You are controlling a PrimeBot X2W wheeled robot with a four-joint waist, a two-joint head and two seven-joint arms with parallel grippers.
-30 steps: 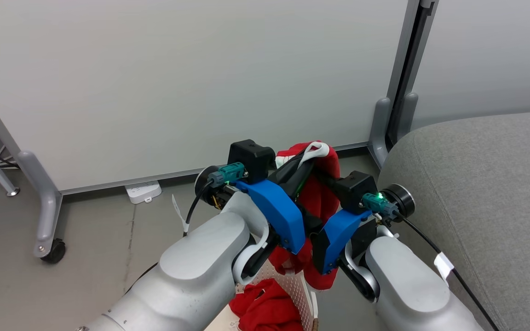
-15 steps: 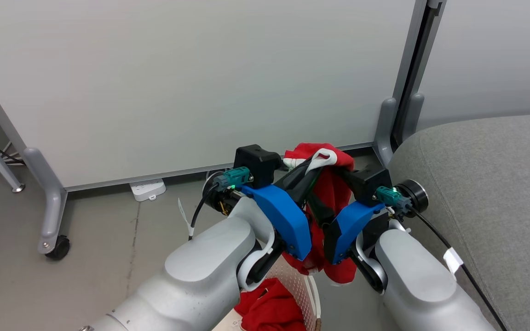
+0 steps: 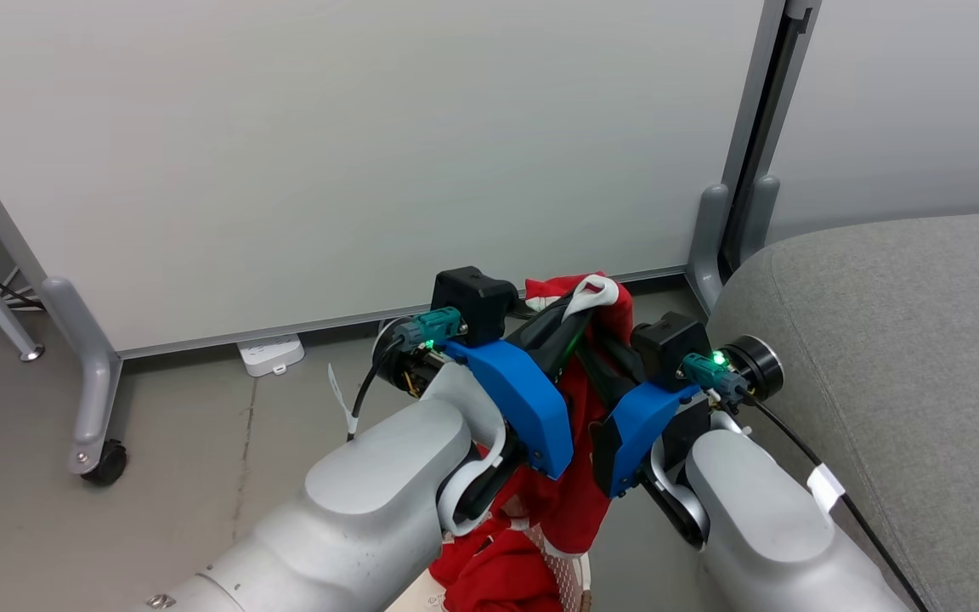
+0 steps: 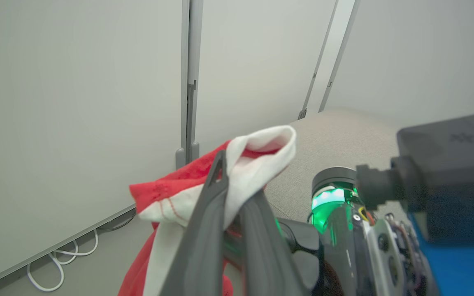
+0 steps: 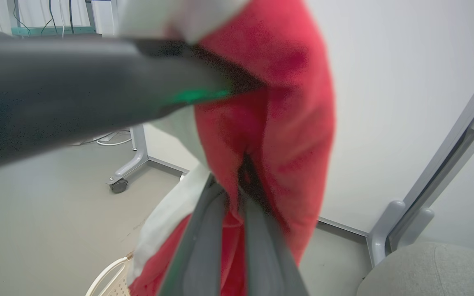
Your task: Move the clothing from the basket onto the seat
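Change: right gripper [image 5: 237, 191] has gone from wide open to clamped. Its fingers now pinch a fold of the lifted red garment [image 3: 576, 501] partway down the hanging cloth. Left gripper [image 4: 237, 185] is unchanged, fingers narrow and nipping the white trim at the garment's top edge.

So it is now a two-point hold, left high and right lower, both above the basket [image 5: 106, 273]. My read: the grasp is still being adjusted for this piece and the carry does not come next. The seat [image 3: 897, 340] sits to the right of the basket with nothing on the part in view, so no clothing is delivered yet.

The tail of the held piece hangs lower than half a second ago and now overlaps the basket's mouth in the head view. Can't tell if it touches what is inside. It likely needs more height above the basket before swinging right, or the hem may drag on the rim.

A second red garment [image 3: 489, 569] sits bunched inside the basket, so at best the task is under halfway.

Look of the held piece: soft, limp, bright red with a white band folded over the left fingertips. It drapes in one long vertical fold with the lower part crumpled. Slack cloth like this will swing.
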